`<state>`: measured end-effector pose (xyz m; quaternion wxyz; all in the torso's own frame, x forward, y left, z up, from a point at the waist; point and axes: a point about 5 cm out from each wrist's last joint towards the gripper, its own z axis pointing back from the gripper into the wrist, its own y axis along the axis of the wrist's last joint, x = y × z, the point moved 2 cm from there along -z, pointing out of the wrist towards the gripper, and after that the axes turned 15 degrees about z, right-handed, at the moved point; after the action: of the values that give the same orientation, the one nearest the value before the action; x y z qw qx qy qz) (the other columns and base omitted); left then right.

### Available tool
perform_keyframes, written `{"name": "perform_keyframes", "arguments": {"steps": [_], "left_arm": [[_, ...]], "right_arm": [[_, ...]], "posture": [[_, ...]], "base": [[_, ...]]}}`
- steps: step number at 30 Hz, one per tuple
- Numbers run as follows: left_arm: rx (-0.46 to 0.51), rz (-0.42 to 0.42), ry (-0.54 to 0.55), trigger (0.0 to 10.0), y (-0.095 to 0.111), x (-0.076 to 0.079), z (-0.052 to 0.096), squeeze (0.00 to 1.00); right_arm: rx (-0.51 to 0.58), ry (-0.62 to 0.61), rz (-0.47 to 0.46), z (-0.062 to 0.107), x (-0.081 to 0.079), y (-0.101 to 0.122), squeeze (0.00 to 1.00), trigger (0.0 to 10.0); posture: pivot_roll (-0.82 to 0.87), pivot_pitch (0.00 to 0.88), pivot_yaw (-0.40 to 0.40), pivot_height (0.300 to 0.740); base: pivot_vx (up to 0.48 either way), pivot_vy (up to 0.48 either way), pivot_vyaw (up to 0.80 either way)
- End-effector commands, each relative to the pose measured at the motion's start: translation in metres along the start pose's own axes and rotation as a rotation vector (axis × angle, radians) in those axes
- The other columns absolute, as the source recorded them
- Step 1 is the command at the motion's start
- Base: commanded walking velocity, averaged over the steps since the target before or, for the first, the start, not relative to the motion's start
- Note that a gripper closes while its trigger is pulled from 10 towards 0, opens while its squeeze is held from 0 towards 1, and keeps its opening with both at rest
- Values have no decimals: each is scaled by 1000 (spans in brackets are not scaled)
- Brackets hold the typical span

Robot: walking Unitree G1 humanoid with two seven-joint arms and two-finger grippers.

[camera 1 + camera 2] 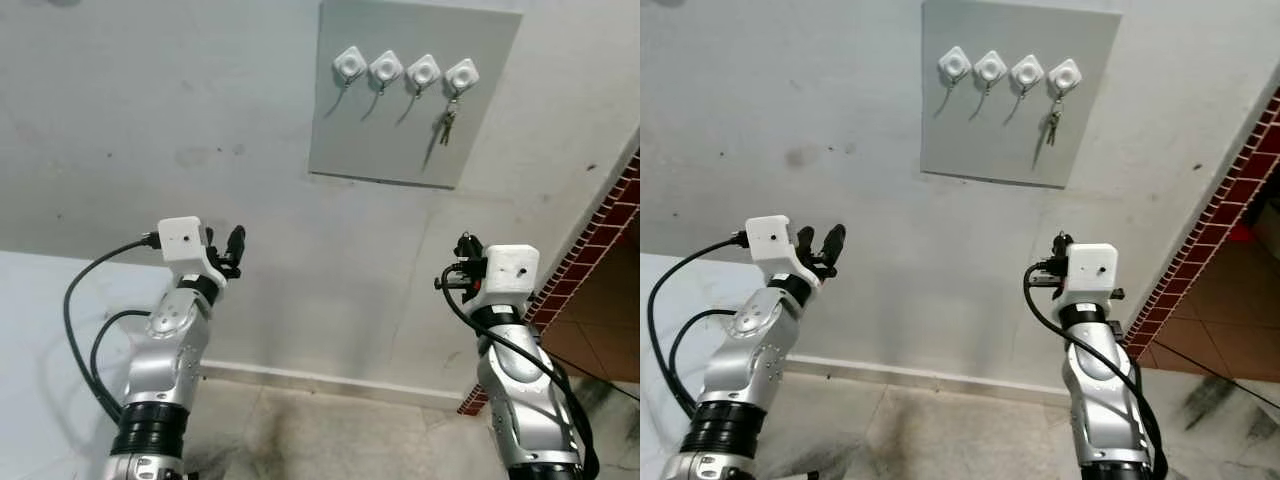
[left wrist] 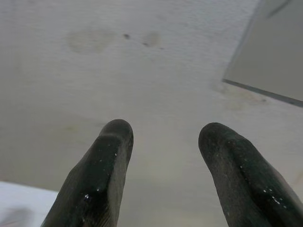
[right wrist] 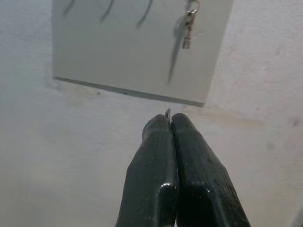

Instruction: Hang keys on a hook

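A grey panel (image 1: 415, 130) on the wall carries a row of several white hooks (image 1: 386, 68). A bunch of keys (image 1: 447, 123) hangs from the rightmost hook (image 1: 461, 74); the other hooks are bare. My right gripper (image 1: 466, 246) is raised below and to the right of the panel, well short of it. It is shut, and in the right wrist view a thin metal ring (image 3: 168, 112) pokes out between its fingertips, with the hanging keys (image 3: 189, 28) above. My left gripper (image 1: 233, 243) is raised at the lower left, open and holding nothing, facing bare wall.
A red brick-tiled wall edge (image 1: 590, 240) runs diagonally at the right, with brown floor tiles (image 1: 590, 340) beyond it. A white surface (image 1: 40, 350) lies at the left. Grey floor (image 1: 330, 430) meets the wall's skirting below.
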<state>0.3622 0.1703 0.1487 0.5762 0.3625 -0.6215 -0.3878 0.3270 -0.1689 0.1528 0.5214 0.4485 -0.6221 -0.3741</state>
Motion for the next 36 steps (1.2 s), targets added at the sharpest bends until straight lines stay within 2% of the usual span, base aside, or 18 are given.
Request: {"name": "perform_keyframes", "arguments": {"steps": [1,6,13,36], "left_arm": [[-5,-17,-34,10000,1,5,-1,0],[-12,-38,-66,10000,0,8,0,0],[-43,-47,-117,10000,-3,15,2,0],[-58,-69,-125,10000,-4,14,4,0]], "right_arm": [[27,-37,-19,-2,7,6,0,10000],[61,-91,-86,-2,15,12,0,10000],[61,-100,-87,0,16,12,0,10000],[58,-90,-93,2,12,11,0,10000]], "posture": [[15,0,-32,740],[16,0,-29,740],[11,0,-21,740],[16,0,-17,740]], "base": [[0,0,0],[49,0,0],[261,0,0],[307,0,0]]}}
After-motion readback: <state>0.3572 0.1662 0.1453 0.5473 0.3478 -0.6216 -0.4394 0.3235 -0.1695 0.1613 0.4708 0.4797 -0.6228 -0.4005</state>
